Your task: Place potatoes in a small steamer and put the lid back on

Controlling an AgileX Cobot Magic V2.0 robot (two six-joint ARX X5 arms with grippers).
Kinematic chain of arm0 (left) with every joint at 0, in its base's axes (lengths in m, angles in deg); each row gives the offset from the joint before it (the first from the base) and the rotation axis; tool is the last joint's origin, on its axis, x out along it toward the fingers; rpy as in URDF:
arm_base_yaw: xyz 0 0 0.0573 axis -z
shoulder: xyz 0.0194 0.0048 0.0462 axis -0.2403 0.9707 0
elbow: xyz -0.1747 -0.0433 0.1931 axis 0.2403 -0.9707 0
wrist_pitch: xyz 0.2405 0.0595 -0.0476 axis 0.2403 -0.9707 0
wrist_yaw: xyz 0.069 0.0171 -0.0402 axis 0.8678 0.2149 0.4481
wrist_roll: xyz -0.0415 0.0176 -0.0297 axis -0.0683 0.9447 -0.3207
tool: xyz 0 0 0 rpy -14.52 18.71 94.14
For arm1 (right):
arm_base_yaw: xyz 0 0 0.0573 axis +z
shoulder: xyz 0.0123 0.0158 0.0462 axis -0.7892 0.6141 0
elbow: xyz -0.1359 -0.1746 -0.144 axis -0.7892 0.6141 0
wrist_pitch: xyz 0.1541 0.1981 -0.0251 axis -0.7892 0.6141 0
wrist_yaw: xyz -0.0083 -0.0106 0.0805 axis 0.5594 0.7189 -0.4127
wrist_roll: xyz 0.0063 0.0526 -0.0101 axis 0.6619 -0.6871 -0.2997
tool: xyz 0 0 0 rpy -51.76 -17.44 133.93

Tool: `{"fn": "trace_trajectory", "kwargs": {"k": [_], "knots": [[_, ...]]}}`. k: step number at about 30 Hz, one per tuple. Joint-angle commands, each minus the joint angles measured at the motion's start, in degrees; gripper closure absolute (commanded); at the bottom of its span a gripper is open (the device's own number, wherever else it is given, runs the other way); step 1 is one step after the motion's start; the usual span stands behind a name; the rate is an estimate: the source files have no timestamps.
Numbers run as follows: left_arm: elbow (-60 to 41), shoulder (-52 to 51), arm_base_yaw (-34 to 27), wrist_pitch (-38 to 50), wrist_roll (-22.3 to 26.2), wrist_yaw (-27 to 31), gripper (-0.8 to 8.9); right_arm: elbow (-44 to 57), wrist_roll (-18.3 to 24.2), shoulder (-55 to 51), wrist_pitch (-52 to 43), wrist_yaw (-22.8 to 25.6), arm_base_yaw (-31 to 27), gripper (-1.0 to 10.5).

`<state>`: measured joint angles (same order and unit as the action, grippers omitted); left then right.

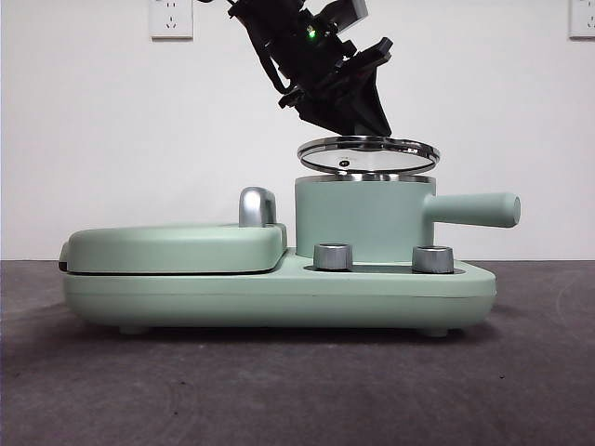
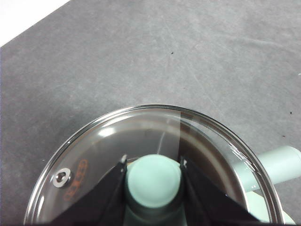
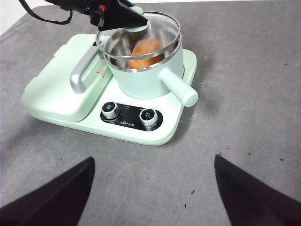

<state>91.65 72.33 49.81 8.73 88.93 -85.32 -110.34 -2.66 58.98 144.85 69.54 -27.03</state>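
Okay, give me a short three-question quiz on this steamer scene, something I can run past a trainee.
1. True or false: the potato is already inside the small steamer.
2. Which gripper grips the lid by its knob: A) left gripper B) right gripper?
3. Fill in: the lid is not seated; it hangs ______ just above the steamer's rim.

Key: 1 true. 2 A. 3 tilted.

White wall [image 1: 112, 139], two sockets [image 1: 171, 18]; grey table [image 1: 279, 390].
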Motion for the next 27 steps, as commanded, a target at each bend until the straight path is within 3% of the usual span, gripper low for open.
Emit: {"fn": "trace_trajectory", "kwargs": {"k": [1,10,27], "knots": [[1.60,1.16,0.00,1.77,0.09,-0.22,7.99,-0.22,-0.48,0.11,-0.57,0.24,0.33,5.4],[1.60,1.36,-0.68,1.75,-1.60,-0.70,7.99,-0.22,-0.44,0.11,-0.57,0.28,0.33,5.4],[1.60,3.63,0.55,0.24,0.15,1.09,7.99,-0.22,-0.44,0.11,-0.55,0.26,0.33,5.4]]}}
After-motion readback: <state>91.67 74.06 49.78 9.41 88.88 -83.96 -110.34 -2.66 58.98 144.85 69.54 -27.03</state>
